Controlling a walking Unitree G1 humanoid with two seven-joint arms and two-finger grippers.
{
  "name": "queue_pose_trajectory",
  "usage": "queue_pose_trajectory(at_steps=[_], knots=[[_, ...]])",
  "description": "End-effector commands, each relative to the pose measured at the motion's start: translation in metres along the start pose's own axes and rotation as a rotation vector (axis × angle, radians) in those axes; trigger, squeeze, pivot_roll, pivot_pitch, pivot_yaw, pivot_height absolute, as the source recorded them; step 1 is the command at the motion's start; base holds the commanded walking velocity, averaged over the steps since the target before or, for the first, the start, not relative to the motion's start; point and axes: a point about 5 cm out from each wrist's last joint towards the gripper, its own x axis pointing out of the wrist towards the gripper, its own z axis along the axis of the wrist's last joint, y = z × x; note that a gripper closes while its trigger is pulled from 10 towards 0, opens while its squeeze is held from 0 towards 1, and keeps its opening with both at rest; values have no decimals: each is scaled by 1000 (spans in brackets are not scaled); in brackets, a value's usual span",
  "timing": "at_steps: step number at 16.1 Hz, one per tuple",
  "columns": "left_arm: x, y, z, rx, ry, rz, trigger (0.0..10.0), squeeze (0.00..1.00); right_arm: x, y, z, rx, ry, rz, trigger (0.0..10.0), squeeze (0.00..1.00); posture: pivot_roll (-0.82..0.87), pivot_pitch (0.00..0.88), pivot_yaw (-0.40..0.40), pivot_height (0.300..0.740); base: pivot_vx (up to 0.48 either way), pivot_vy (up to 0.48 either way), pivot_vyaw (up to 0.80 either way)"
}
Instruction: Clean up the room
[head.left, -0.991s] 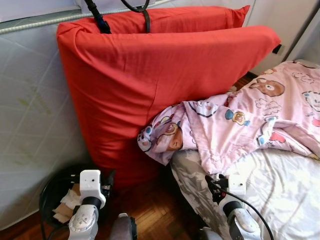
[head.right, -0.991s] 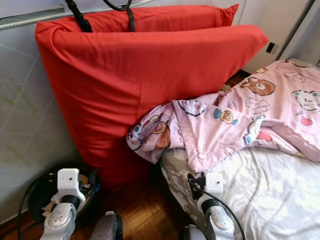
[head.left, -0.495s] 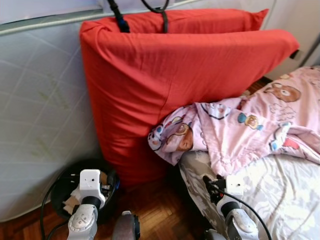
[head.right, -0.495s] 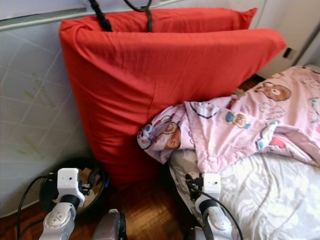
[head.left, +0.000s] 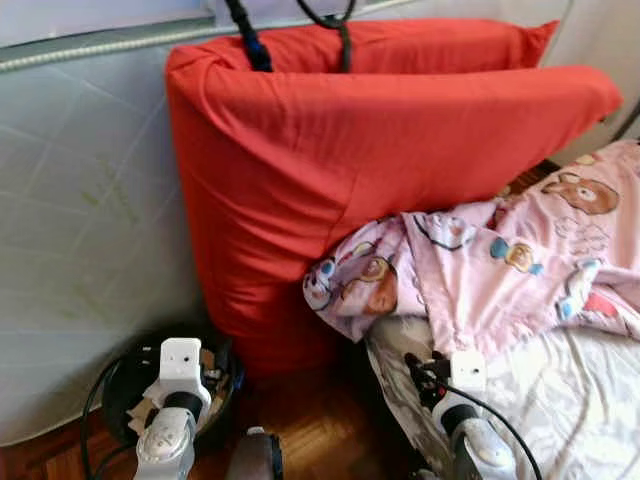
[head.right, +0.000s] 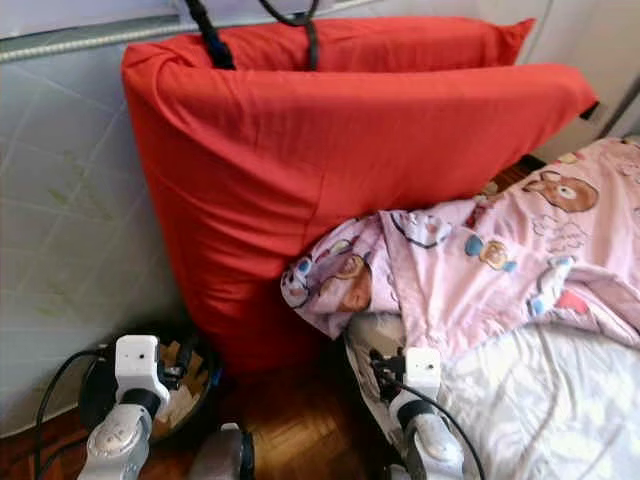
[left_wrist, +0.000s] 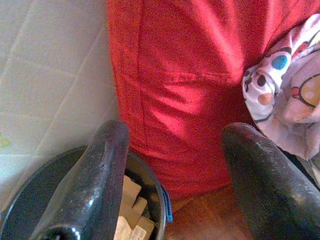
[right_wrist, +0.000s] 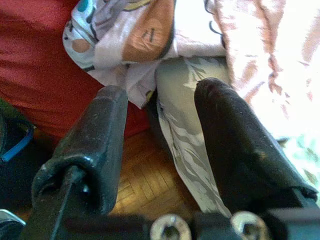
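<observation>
Red cushion (head.left: 380, 190) leans beside bin (head.left: 120, 385), apparently

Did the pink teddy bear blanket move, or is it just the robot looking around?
No. The pink blanket lies against the same spot on the red mattress. Both slid rightward together in the head views, so the camera turned, not the blanket.

Place: a bedroom in a home.
Bed (head.left: 560, 400): pale leaf-patterned sheet over the mattress, near corner down by the floor.
Blanket (head.left: 500, 270): pink, printed with cartoon bears, rumpled over the bed's near corner.
Red cushion (head.left: 380, 170): one large folded one, propped upright beside the bed.
Quilted panel (head.left: 80, 250): pale grey, standing behind the cushion, mattress-like.
Floor (head.right: 290, 420): dark wooden parquet, herringbone pattern.
Waste bin (head.right: 200, 375): round, black, on the floor by the cushion, holding scraps.
</observation>
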Motion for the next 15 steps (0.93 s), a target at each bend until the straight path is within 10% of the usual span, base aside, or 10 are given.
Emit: queue_pose_trajectory(at_steps=[1, 15], knots=[[1, 0, 1, -10, 0, 0, 10000, 0, -2, -2, -2, -8, 9, -8, 10000, 0, 58, 105, -11, 633, 326, 0, 0], [-1, 2, 6, -13, -24, -10, 10000, 0, 8, -11, 6, 111, 40, -129, 10000, 0, 71, 158, 9, 633, 287, 0, 0]])
